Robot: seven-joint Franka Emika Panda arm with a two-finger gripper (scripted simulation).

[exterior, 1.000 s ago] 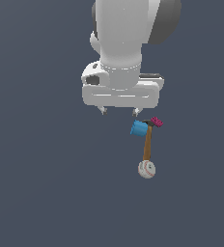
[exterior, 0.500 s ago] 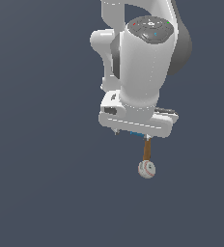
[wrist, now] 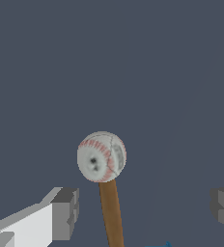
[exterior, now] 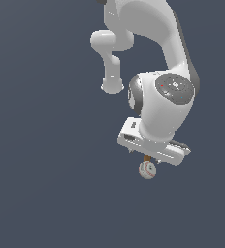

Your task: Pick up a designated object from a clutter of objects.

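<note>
Arm bends down over the dark grey desk [exterior: 46,193], wrist low, white hand body hiding most of the clutter in the exterior view. Claw [wrist: 145,208] is spread wide: in the wrist view one grey fingertip [wrist: 65,207] sits at one side and the other at the far edge, big gap between, nothing gripped. White baseball [wrist: 102,157] with red stitching lies on the desk, ahead of the gap and nearer the first fingertip, not touching either one. In the exterior view the baseball [exterior: 147,169] peeks out just under the hand's lower edge, free on the desk. Brown hammer handle [wrist: 111,212] runs from the ball back toward the claw, passing between the fingertips; its end looks to meet or slip under the ball, cannot tell which. Only a short brown stub of the handle [exterior: 146,158] shows in the exterior view, right above the ball. Hammer head is hidden. A sliver of blue [wrist: 158,245] shows at the edge of the wrist view next to the handle, too small to identify.
</note>
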